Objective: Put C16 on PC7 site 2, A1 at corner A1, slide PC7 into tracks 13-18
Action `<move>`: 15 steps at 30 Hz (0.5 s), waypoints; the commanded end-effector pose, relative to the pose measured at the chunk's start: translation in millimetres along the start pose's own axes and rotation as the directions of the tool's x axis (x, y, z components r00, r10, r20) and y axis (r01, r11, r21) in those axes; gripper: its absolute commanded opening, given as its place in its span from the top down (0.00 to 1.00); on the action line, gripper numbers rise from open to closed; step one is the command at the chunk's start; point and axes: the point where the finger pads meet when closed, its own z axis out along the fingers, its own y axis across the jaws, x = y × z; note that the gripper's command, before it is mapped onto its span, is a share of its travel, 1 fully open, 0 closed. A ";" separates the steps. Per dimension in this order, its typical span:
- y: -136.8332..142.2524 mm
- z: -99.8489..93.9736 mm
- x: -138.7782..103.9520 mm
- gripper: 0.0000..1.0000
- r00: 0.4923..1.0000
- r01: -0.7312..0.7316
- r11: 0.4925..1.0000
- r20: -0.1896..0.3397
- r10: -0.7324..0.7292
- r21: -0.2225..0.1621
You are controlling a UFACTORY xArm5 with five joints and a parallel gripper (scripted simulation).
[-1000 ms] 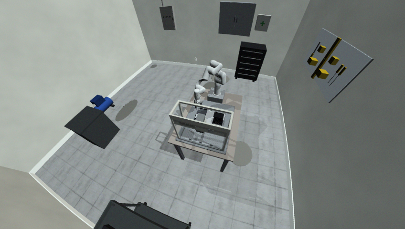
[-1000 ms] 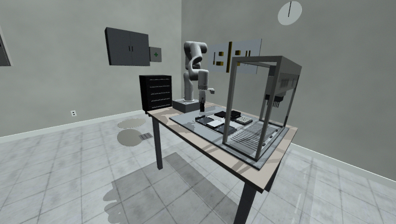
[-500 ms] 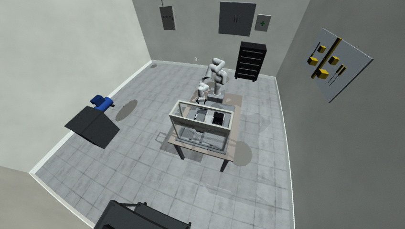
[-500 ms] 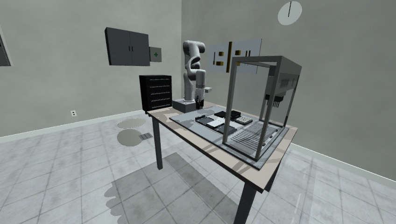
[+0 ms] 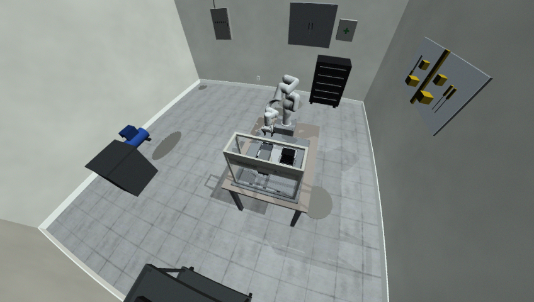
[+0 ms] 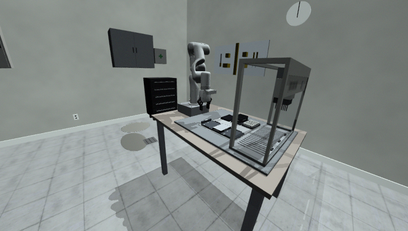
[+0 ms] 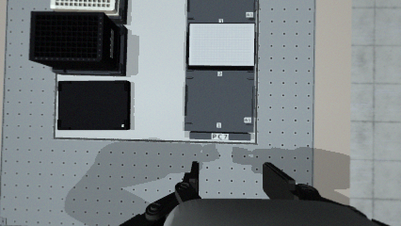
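C16 [image 7: 221, 44], the white 384-well plate, lies on site 2 of carrier PC7 [image 7: 219, 101], the middle site, directly ahead of the gripper [image 7: 231, 167] in the wrist view; it appears flat within the locators, though its labels and A1 corner cannot be read at this size. Site 1, nearest the fingertips, and site 3, furthest from them, are both bare. The handle [image 7: 219, 137] bearing the PC7 label faces the gripper, just beyond the fingertips and apart from them.

Judgement: loading appears done and the step in hand is the push into the rails [image 6: 257, 137]. To do it well, bring the fingers down behind the handle, centred on it, and press squarely along the carrier's long axis so it does not skew; check the carrier's line against tracks 13-18 first and straighten it on the apron [image 7: 155, 71] if it is off, since a slanted entry risks riding up on the ribs; keep the push low and slow so C16 is not jolted out of its seat. The lamp is not visible in these views.

Ahead and to the left of the gripper in the wrist view: nest S1 [image 7: 94, 104], black and vacant; beyond it C51 [image 7: 71, 42], then C15 [image 7: 84, 4], each in its nest.

End effector: jaws spread wide, nothing between them, touching nothing; it hangs above the perforated deck [image 7: 282, 94], short of the handle.
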 end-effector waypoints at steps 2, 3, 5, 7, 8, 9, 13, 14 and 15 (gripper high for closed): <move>0.2 -0.9 0.6 0.19 1.000 -0.013 1.000 -0.003 0.013 -0.002; 0.2 -0.9 0.6 0.19 1.000 -0.013 1.000 -0.003 0.013 -0.002; 0.2 -0.9 0.6 0.19 1.000 -0.013 1.000 -0.003 0.013 -0.002; 0.2 -0.9 0.6 0.19 1.000 -0.013 1.000 -0.003 0.013 -0.002; 0.2 -0.9 0.6 0.19 1.000 -0.013 1.000 -0.003 0.013 -0.002; 0.2 -0.9 0.6 0.19 1.000 -0.013 1.000 -0.003 0.013 -0.002; 0.3 5.8 0.6 0.19 1.000 -0.013 1.000 -0.003 0.013 -0.002; 0.3 7.4 0.6 0.19 1.000 -0.013 1.000 -0.003 0.013 -0.002; 0.3 9.1 0.6 0.19 1.000 -0.013 1.000 -0.003 0.013 -0.002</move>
